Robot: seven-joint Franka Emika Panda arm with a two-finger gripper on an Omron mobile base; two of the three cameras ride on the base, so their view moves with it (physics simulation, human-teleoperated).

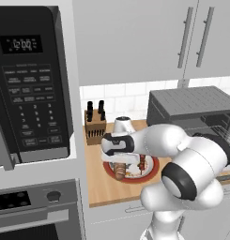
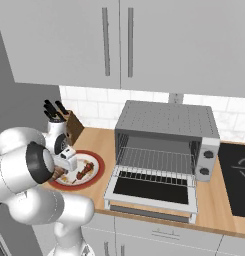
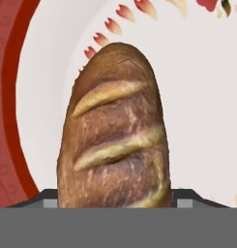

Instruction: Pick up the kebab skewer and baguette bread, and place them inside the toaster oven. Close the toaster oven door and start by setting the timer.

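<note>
A: Left base view. The gripper (image 1: pixel 122 161) hangs low over the red-rimmed plate (image 1: pixel 154 171) on the wooden counter (image 1: pixel 100 187), beside the knife block (image 1: pixel 95 125). The baguette bread (image 1: pixel 119 170) lies on the plate's near left side, straight under the hand; the kebab skewer (image 1: pixel 142 164) lies next to it, toward the toaster oven (image 1: pixel 191 108).

B: Why that layout?

A: Judgement: both foods sit together on one plate so the arm can take them in turn, and the oven stands just to the right for a short carry.

B: Right base view?

A: The toaster oven door (image 2: pixel 151 190) is folded down flat, rack bare, so the cavity is ready to receive. The gripper (image 2: pixel 65 167) sits over the plate's (image 2: pixel 96 175) left part, with the bread's (image 2: pixel 58 173) end poking out below it and the skewer (image 2: pixel 85 170) apart from the hand.

B: Hand view?

A: The loaf (image 3: pixel 115 140) runs lengthwise up from the bottom edge over the white plate (image 3: pixel 197 106), centred between the fingers. Fingertips show on either side of it.

B: Tool state?

A: Jaws partway in, straddling the loaf. Whether the pads already press the crust cannot be told; no lift seen, the bread rests on the plate.
</note>
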